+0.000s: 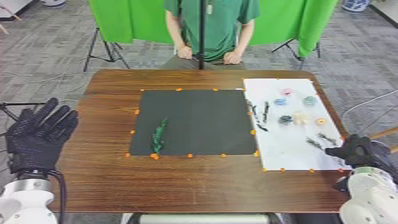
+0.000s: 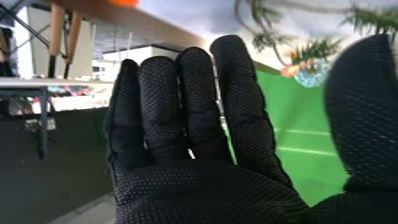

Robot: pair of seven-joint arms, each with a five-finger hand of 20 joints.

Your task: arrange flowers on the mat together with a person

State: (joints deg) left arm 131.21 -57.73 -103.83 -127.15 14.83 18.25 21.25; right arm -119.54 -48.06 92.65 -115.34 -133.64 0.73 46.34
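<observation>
The leafy green sprig (image 1: 159,136) lies near the flat black mat (image 1: 209,120)'s left edge, lengthwise away from the robot, mat stretching rightward. Black-gloved left hand (image 1: 38,136) is spread; matching right hand (image 1: 359,151) has straight fingers, thumb apart.

There's room to pass over the black mat (image 1: 209,117), between the green sprig (image 1: 158,138) at near left and dark twigs (image 1: 266,111) at right.

green cloth (image 1: 129,25), background | black stand (image 1: 91,50), left | blue-and-white pot (image 1: 355,5), far right | grey floor (image 1: 51,59)
</observation>
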